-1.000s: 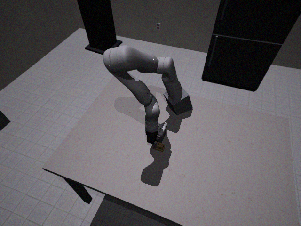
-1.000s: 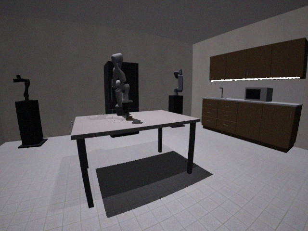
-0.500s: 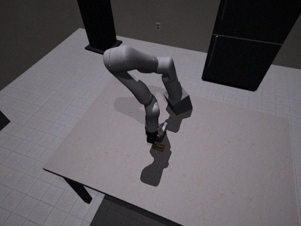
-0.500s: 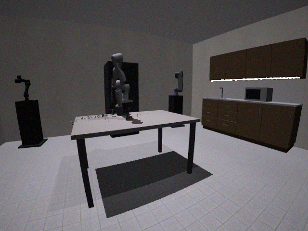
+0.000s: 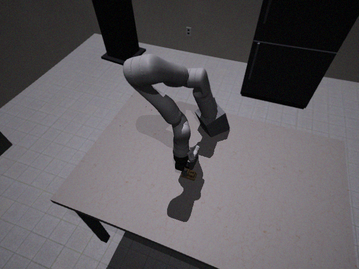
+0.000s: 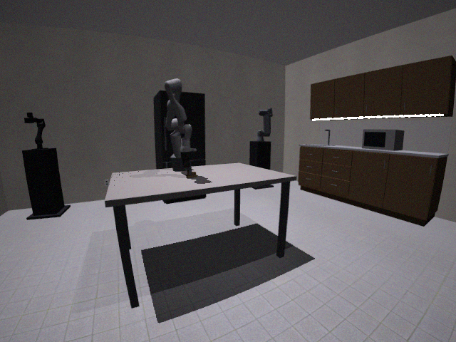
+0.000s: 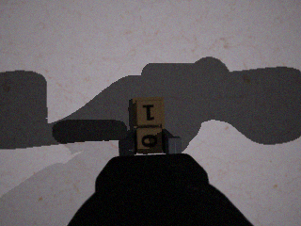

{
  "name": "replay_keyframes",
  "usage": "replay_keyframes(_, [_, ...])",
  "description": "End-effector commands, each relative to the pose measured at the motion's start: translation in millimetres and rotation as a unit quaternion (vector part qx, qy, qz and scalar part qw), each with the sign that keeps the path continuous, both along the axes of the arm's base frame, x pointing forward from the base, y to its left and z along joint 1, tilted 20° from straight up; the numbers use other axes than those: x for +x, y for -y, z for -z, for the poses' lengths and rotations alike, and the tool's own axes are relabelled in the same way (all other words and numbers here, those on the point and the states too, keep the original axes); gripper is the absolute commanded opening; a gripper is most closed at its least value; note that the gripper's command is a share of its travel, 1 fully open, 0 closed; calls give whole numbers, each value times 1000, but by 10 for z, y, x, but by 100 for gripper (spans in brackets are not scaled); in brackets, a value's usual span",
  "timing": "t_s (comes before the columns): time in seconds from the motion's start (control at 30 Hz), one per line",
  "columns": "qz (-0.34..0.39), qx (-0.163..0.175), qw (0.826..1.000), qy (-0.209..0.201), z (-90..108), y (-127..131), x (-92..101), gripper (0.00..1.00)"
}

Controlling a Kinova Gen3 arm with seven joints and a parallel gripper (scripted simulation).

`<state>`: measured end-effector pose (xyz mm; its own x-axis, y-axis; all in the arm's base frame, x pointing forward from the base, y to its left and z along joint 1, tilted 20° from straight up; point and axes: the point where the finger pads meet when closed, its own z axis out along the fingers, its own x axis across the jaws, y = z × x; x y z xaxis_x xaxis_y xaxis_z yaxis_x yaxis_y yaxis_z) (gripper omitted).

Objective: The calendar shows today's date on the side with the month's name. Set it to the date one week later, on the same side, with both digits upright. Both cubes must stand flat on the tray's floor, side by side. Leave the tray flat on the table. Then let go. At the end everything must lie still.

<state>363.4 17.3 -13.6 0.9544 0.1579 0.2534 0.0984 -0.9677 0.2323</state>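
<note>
In the wrist view, two wooden cubes stand side by side, touching. The far cube (image 7: 148, 112) shows a 1 on top. The near cube (image 7: 150, 140) shows a 0 on top. My gripper (image 7: 149, 137) reaches straight down, and its two fingers press the left and right sides of the near cube. In the top view the gripper (image 5: 185, 168) stands over the small brown tray (image 5: 189, 177) near the middle of the table, and only part of the cubes shows. The month side is hidden. In the exterior view the gripper (image 6: 187, 169) is low over the tray (image 6: 191, 175).
The arm's base block (image 5: 212, 123) stands on the table behind the tray. The arm's shadow falls over the tray and the table in front of it. A dark fridge (image 5: 293, 49) and a dark pillar (image 5: 117, 28) stand beyond the table.
</note>
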Motion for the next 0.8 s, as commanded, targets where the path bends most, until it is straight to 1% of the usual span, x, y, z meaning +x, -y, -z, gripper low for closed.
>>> replay_keyframes(0.0, [-1, 0, 1000, 1, -13, -6, 3, 57])
replay_keyframes(0.3, [-1, 0, 1000, 1, -56, -15, -10, 57])
replay_keyframes(0.77, [-1, 0, 1000, 1, -206, -46, -56, 57])
